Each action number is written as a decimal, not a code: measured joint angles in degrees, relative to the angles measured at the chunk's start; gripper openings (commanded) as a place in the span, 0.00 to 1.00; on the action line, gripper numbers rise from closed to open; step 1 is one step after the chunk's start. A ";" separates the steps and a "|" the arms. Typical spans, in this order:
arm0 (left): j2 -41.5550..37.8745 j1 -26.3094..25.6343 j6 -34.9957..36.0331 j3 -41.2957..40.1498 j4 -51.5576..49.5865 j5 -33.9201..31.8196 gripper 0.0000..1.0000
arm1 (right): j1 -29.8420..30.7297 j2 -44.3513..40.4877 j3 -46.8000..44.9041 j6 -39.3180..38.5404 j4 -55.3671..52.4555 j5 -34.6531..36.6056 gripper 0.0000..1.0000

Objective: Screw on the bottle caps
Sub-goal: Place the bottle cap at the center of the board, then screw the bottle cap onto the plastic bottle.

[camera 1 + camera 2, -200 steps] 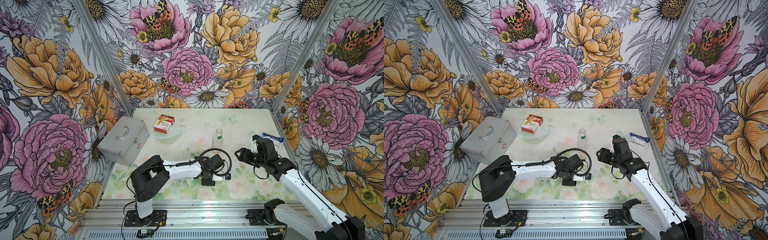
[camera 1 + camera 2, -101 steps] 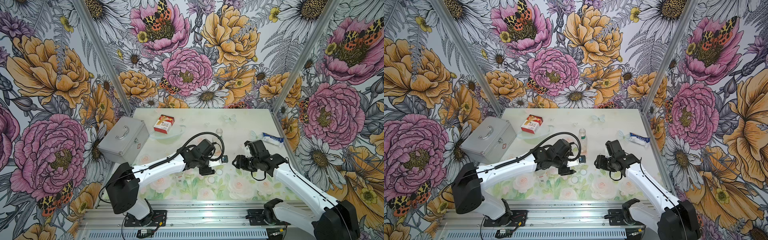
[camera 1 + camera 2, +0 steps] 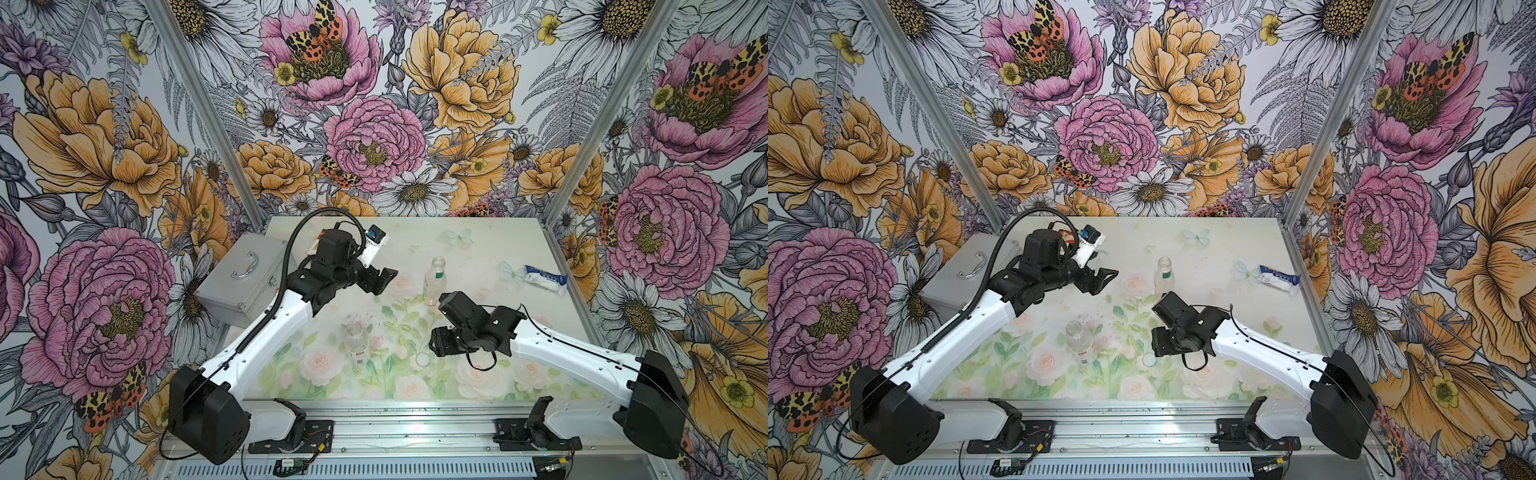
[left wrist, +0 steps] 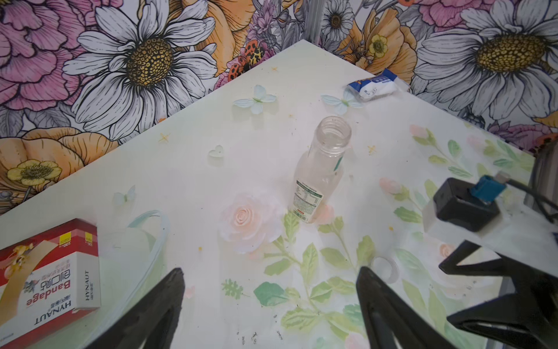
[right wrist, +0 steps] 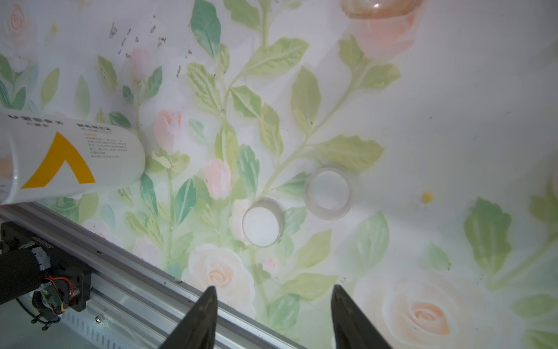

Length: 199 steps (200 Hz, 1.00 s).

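Two clear bottles stand upright and uncapped. The green-labelled bottle (image 3: 434, 282) (image 3: 1165, 276) (image 4: 320, 169) is mid-table. The red-labelled bottle (image 3: 356, 340) (image 3: 1079, 340) stands nearer the front, and its label (image 5: 69, 157) looks white and orange in the right wrist view. Two white bottle caps (image 5: 262, 222) (image 5: 327, 193) lie side by side on the mat. Both top views show only one cap (image 3: 422, 359) (image 3: 1148, 359), and the left wrist view shows one cap (image 4: 386, 269). My left gripper (image 3: 384, 280) (image 4: 270, 272) hangs open and empty, left of the green-labelled bottle. My right gripper (image 3: 434, 347) (image 5: 273, 290) is open and empty just above the caps.
A metal case (image 3: 245, 278) sits at the left edge. A bandage box (image 4: 51, 281) rests in a clear dish behind my left arm. A tissue packet (image 3: 544, 280) lies at the right edge. The aluminium rail (image 5: 136, 287) runs along the front.
My left gripper has opened wide and drawn up and back from the front centre. The red-labelled bottle now stands free there. My right gripper has come down and forward over the caps.
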 measured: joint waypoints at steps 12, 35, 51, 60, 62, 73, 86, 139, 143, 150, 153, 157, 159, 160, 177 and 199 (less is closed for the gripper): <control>0.00 2.62 -3.58 0.00 0.57 -0.04 0.99 | 1.79 2.32 1.64 -0.37 0.00 0.55 0.59; 0.17 6.25 -8.98 0.00 1.27 -0.74 0.99 | 4.28 7.04 4.57 -2.60 0.09 0.79 0.58; 0.20 6.80 -11.28 0.00 1.36 -1.90 0.99 | 5.16 9.81 5.51 -4.46 0.17 0.59 0.57; 0.20 6.80 -12.35 -0.02 1.38 -2.54 0.99 | 5.20 11.56 5.70 -5.79 0.24 0.42 0.57; 0.20 6.80 -12.48 -0.02 1.40 -2.71 0.99 | 5.20 11.80 5.73 -6.14 0.24 0.37 0.57; 0.20 6.80 -13.55 -0.13 1.51 -3.52 0.99 | 5.22 13.60 5.73 -7.63 0.20 0.28 0.57; -0.07 7.10 -15.08 -0.52 1.57 -4.74 0.99 | 5.22 15.41 5.73 -9.97 0.13 0.09 0.58; -3.63 10.67 -23.54 -3.15 1.53 -8.44 0.99 | 4.22 19.02 6.60 -19.32 -0.24 -0.79 0.60; -3.80 10.88 -23.58 -3.15 1.51 -8.13 0.99 | 4.13 19.28 6.75 -19.78 -0.35 -0.81 0.60; -4.00 11.17 -23.82 -3.15 1.57 -7.65 0.99 | 3.98 19.61 7.06 -20.46 -0.55 -0.76 0.60; -4.04 11.30 -23.87 -3.15 1.60 -7.41 0.99 | 3.98 19.71 7.19 -20.90 -0.66 -0.72 0.60; -4.07 11.34 -24.00 -3.15 1.57 -7.13 0.99 | 3.96 19.87 7.28 -21.27 -0.70 -0.72 0.60; -4.07 11.39 -24.11 -3.17 1.57 -6.95 0.99 | 3.91 19.93 7.39 -21.49 -0.81 -0.72 0.60; -4.07 11.43 -24.20 -3.17 1.57 -6.91 0.99 | 3.89 19.96 7.41 -21.55 -0.83 -0.72 0.60; -4.07 11.61 -24.44 -3.74 1.60 -5.95 0.99 | 3.39 20.46 7.63 -23.04 -1.09 -0.74 0.59; -4.07 11.61 -24.39 -4.94 1.51 -5.44 0.99 | 3.23 21.97 7.91 -24.52 -1.33 -0.79 0.56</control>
